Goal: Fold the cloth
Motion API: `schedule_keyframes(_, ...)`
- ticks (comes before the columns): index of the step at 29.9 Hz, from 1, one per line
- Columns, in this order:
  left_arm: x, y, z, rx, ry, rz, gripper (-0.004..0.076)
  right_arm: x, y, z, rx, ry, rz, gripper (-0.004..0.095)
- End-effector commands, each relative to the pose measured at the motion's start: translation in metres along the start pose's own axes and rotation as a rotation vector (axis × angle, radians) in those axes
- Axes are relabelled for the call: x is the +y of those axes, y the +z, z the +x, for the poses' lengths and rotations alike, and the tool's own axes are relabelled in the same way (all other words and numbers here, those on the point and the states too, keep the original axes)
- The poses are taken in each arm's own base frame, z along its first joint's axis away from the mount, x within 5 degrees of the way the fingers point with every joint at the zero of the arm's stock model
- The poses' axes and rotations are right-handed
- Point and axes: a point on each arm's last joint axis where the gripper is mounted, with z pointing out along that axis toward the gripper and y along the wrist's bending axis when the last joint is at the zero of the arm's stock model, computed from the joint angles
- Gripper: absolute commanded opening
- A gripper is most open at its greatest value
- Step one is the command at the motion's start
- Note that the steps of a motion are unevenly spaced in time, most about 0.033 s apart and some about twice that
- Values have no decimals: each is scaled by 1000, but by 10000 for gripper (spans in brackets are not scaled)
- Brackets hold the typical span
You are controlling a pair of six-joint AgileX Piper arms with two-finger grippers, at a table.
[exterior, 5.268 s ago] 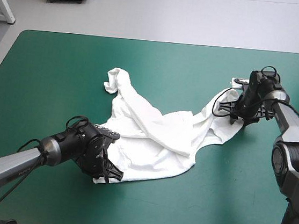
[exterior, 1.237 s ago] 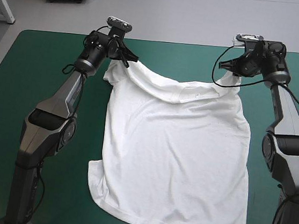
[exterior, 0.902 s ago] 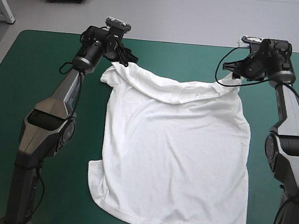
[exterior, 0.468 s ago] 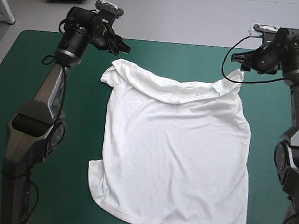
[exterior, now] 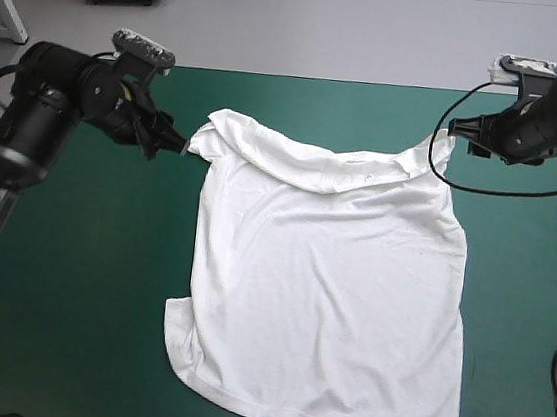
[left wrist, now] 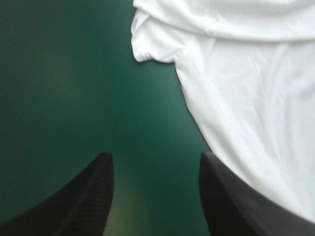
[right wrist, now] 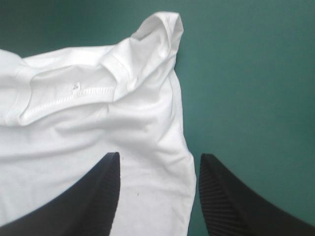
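The white T-shirt (exterior: 325, 284) lies spread on the teal-green table, its collar end rumpled and folded over toward the far edge. My left gripper (exterior: 170, 141) hovers just off the shirt's far-left corner, open and empty. In the left wrist view the left gripper (left wrist: 155, 194) stands over bare cover, with the T-shirt (left wrist: 246, 78) ahead and to one side. My right gripper (exterior: 467, 140) hangs open beside the far-right corner. In the right wrist view the right gripper (right wrist: 157, 196) is above the T-shirt (right wrist: 98, 118), the neckline seam ahead of it.
Bare teal-green cover (exterior: 70, 275) runs wide along the shirt's left side and narrower on its right (exterior: 517, 326). The shirt's near hem reaches almost to the table's near edge at the right.
Both grippers have let go of the shirt's far corners and swung outward, left arm to the left, right arm to the right. The shirt now lies still.
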Motion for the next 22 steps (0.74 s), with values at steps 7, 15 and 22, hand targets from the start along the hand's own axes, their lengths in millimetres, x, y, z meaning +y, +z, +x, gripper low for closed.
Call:
schedule_keyframes(7,-39,-39,69,44,35,86,347,1,-76,62,-70,12,-35,463)
schedule_keyframes(15,-64,4,101,240,16,170,347,-1,-97,105,-76,14,-29,463)
schedule_keyframes(22,-74,43,132,423,-21,190,347,-1,-97,110,-66,20,-39,463)
